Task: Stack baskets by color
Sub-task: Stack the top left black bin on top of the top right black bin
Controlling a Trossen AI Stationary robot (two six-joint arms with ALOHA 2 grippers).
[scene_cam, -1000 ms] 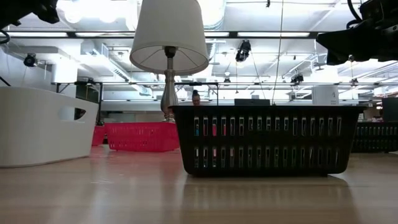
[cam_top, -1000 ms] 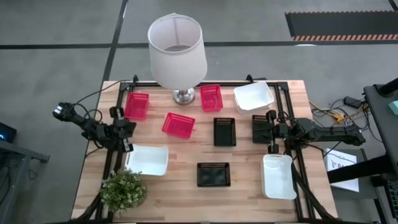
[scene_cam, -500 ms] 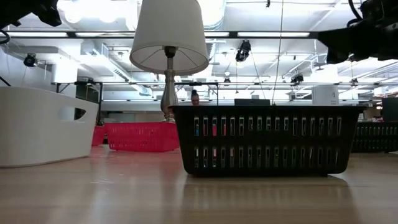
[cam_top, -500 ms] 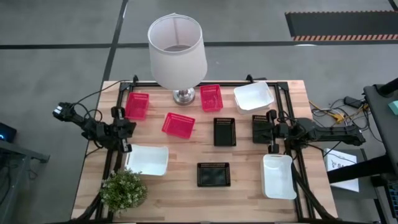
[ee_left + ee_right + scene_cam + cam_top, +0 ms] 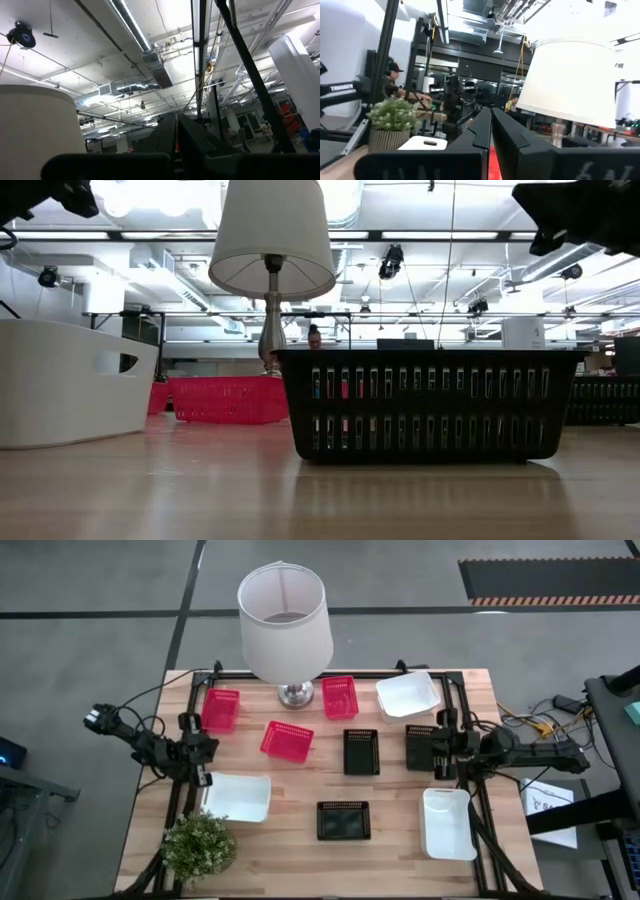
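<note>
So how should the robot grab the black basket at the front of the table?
Best guess: come straight down and pinch one long rim wall of the black basket. It sits upright and open-topped, with bare table around it, and its thin lattice sides suit a two-finger gripper.

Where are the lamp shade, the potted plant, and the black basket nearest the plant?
lamp shade (image 5: 285, 625), high view, on its outer side wall.
potted plant (image 5: 199, 845), high view, on its leafy top.
black basket (image 5: 343, 821), high view, on its inner floor.
</note>
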